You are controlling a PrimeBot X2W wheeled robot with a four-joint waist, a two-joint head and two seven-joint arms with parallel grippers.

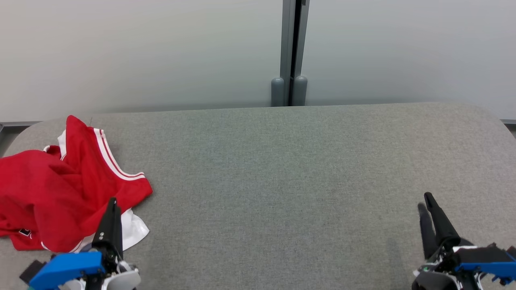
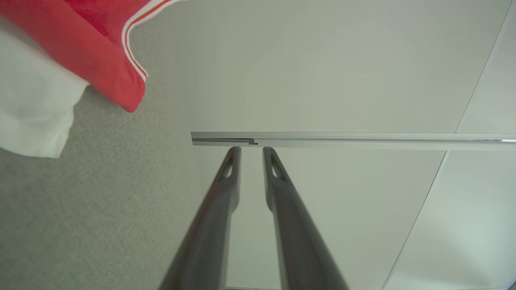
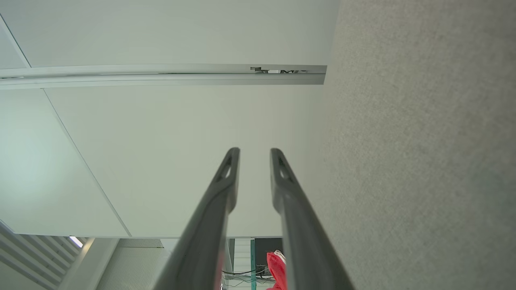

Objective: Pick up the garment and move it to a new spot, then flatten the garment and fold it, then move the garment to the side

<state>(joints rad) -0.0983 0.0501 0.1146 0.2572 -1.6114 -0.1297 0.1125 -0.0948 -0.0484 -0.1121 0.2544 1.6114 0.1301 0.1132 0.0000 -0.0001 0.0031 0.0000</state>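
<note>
One crumpled garment (image 1: 60, 189); left gripper (image 1: 113, 201), right gripper (image 1: 424, 200) both slightly open

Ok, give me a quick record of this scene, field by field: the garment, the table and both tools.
garment: red with white trim, crumpled, not folded
garment place: left end of the grey table
left tool: slightly open, holding nothing, by the garment's near edge
right tool: slightly open, holding nothing, at the table's right side, far from the garment
backdrop: pale wall panels behind the table
task stage: garment not yet picked up
</note>
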